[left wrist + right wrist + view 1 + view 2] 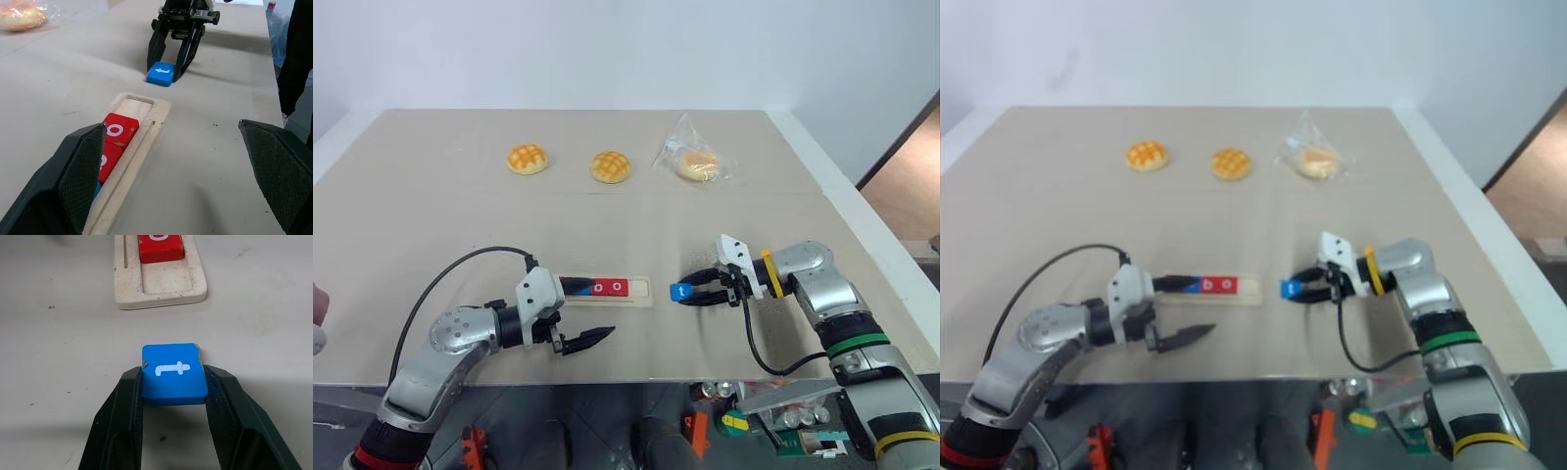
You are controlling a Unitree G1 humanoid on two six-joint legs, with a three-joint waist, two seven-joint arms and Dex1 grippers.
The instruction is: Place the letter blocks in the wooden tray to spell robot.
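Beige table under a plain white wall, dark floor strip far right.

On the table's far side, left to right: two bare buns, then a bagged bun. Nearer, left: left gripper wide apart and empty, one finger above the tray's left end, the other nearer than the tray. At centre: tray lying left-right, red and blue blocks seated in its groove, rightmost slot bare. Just right of the tray, apart from it: blue t block flat on the table, right gripper clamped on its two sides, pointing left. At the near edge, below the table: cans and clutter.
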